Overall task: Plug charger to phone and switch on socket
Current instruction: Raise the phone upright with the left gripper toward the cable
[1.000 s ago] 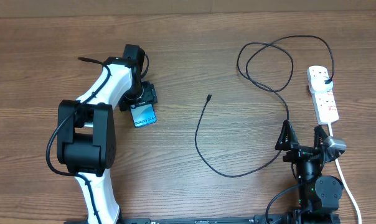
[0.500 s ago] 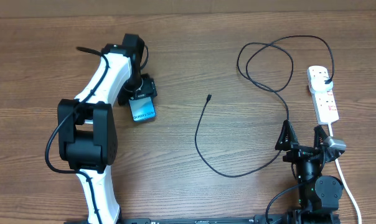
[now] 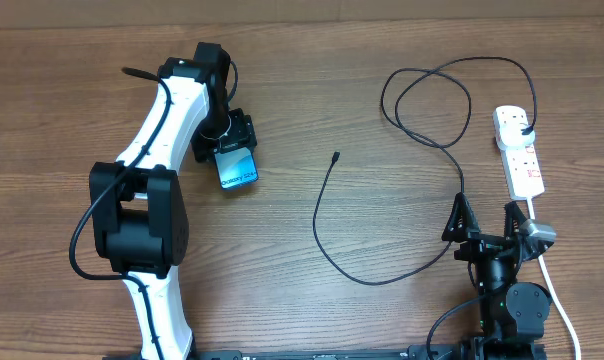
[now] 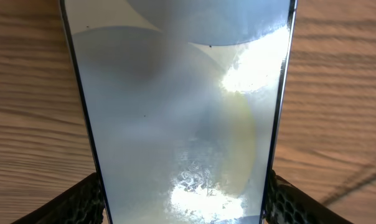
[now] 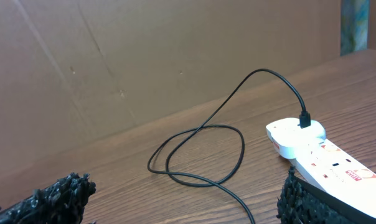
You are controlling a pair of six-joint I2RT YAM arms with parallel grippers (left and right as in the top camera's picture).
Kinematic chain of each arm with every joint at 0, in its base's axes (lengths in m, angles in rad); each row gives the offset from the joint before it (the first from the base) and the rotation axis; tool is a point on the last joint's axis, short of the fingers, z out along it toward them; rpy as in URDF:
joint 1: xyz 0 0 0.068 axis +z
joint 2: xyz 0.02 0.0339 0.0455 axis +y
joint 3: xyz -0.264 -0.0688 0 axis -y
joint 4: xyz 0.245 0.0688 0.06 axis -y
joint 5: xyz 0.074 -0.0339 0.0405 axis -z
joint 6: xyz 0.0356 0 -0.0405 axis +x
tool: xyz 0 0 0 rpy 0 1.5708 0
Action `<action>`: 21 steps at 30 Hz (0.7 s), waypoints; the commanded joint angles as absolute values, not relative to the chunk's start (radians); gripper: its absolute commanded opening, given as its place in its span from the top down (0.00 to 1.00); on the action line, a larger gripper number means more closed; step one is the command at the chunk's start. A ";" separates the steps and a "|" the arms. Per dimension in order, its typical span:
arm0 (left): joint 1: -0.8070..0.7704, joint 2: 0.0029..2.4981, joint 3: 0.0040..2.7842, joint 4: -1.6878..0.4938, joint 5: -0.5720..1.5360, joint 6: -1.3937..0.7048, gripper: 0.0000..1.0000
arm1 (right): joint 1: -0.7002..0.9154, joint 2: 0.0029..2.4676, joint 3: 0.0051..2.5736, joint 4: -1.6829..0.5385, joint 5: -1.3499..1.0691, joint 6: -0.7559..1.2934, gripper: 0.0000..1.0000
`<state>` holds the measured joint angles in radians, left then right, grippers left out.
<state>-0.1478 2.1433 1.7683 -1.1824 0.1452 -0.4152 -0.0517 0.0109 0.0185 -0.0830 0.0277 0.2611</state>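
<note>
Jaws: left gripper [image 3: 233, 151] clamps one phone [image 3: 238, 171]; right gripper [image 3: 485, 224] spread wide. One charger [image 3: 316, 215], one socket [image 3: 519, 152] by the table [image 3: 72, 80] right edge; bare wood centrally.

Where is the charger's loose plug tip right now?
In the overhead view the plug tip lies on the table near its middle, right of the phone and left of the socket, touching neither.

Left arm [image 3: 160, 125]: white shells, black joints, cable. Right claw [image 3: 485, 212]: black, knobbly.
</note>
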 commanded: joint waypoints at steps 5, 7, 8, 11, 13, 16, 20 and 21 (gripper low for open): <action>-0.144 2.145 1.804 -1.193 0.363 -0.419 0.34 | -0.046 0.003 0.008 -0.080 0.036 0.260 0.00; -0.144 2.145 1.804 -1.196 0.398 -0.419 0.34 | -0.046 0.003 0.008 -0.080 0.036 0.260 0.00; -0.144 2.145 1.804 -1.197 0.414 -0.419 0.34 | -0.046 0.003 0.008 -0.080 0.036 0.260 0.00; -0.144 2.145 1.804 -1.196 0.447 -0.419 0.34 | -0.046 0.003 0.008 -0.080 0.036 0.260 0.00; -0.144 2.145 1.804 -1.198 0.460 -0.419 0.36 | -0.046 0.003 0.008 -0.080 0.036 0.260 0.00; -0.144 2.145 1.804 -1.200 0.503 -0.419 0.39 | -0.046 0.003 0.008 -0.080 0.036 0.260 0.00; -0.144 2.145 1.804 -1.208 0.603 -0.419 0.43 | -0.046 0.003 0.008 -0.080 0.036 0.260 0.00; -0.144 2.145 1.804 -1.211 0.630 -0.419 0.43 | -0.046 0.003 0.008 -0.080 0.036 0.260 0.00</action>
<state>-0.1478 2.1433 1.7699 -1.2026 0.4911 -0.4152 -0.0517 0.0109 0.0185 -0.0830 0.0277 0.2611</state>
